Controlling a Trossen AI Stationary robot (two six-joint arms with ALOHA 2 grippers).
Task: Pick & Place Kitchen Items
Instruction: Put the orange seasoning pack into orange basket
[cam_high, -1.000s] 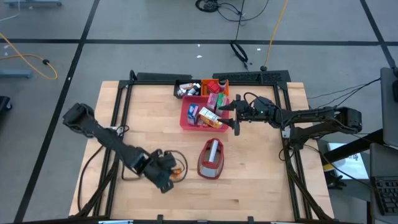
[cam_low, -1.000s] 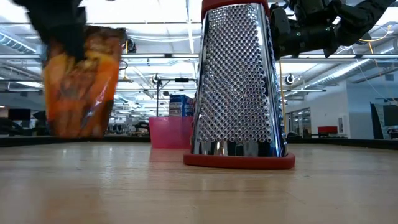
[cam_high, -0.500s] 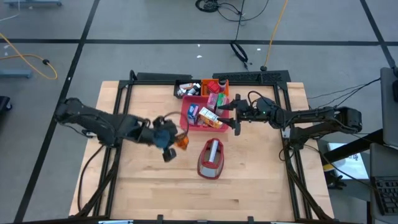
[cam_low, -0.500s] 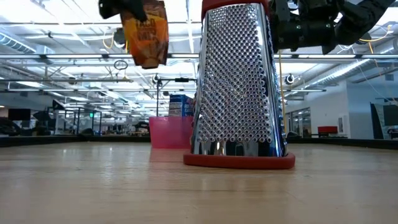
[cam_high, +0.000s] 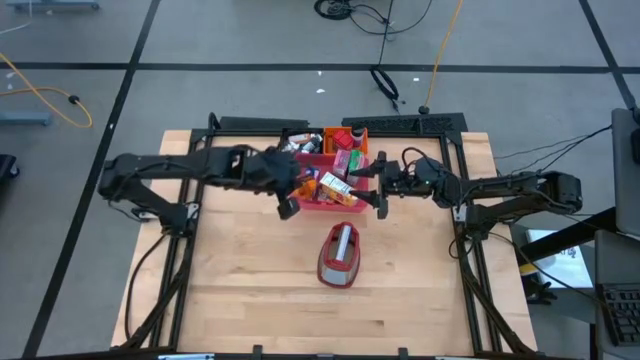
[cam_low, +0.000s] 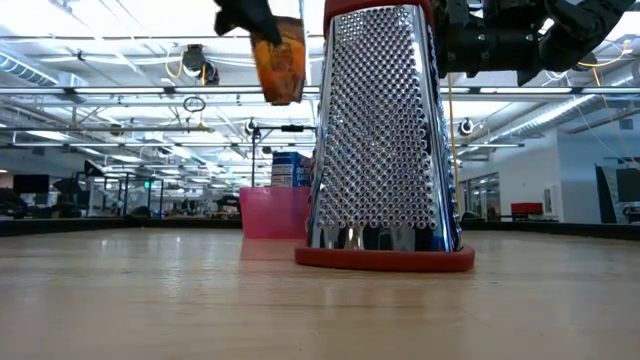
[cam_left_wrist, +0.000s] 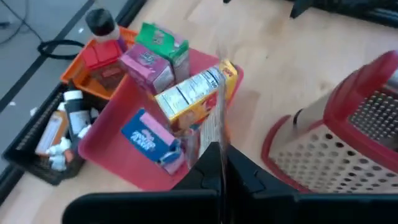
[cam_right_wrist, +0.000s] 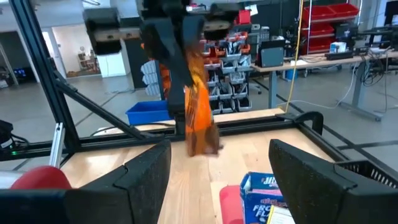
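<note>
High view: left gripper (cam_high: 288, 190) reaching in from 9 o'clock, hanging over the 9 o'clock edge of the pinkish-red tray (cam_high: 322, 205), jaws together on an orange packet (cam_high: 296, 178); right gripper (cam_high: 377, 186) stretching in from 3 o'clock, just beside the tray's 3 o'clock edge, jaws apart, nothing between them; yellow carton (cam_high: 334, 186) lying in the tray; green carton (cam_high: 349, 141) at the tray's 12 o'clock side; red and grey grater (cam_high: 339, 254) standing at 6 o'clock from the tray, apart from it; wooden table (cam_high: 230, 300) underneath

Low view: orange packet (cam_low: 279, 58) dangling high in the air, pinched at its top by the left gripper (cam_low: 248, 18), at 9 o'clock from the grater (cam_low: 384, 140); right gripper's dark body at 1 o'clock above the grater, jaws not readable here; pinkish tray (cam_low: 270, 212) far behind on the table, a blue-labelled carton (cam_low: 291, 168) rising out of it

Left wrist view: left gripper (cam_left_wrist: 219, 165) clamped on the thin edge of the packet (cam_left_wrist: 214, 127), seen end-on; below it the tray (cam_left_wrist: 118, 163) holding a blue carton (cam_left_wrist: 149, 135), the yellow carton (cam_left_wrist: 198, 91), a pink carton (cam_left_wrist: 148, 66) and the green carton (cam_left_wrist: 163, 41); grater (cam_left_wrist: 348, 134) close beside the tray; small white bottles (cam_left_wrist: 58, 154) in a dark bin next to the tray

Right wrist view: right gripper (cam_right_wrist: 219, 171) with both dark fingers (cam_right_wrist: 142, 177) well apart, empty; orange packet (cam_right_wrist: 198, 115) hanging ahead from the left gripper (cam_right_wrist: 180, 46); blue carton (cam_right_wrist: 266, 194) low between the fingers
</note>
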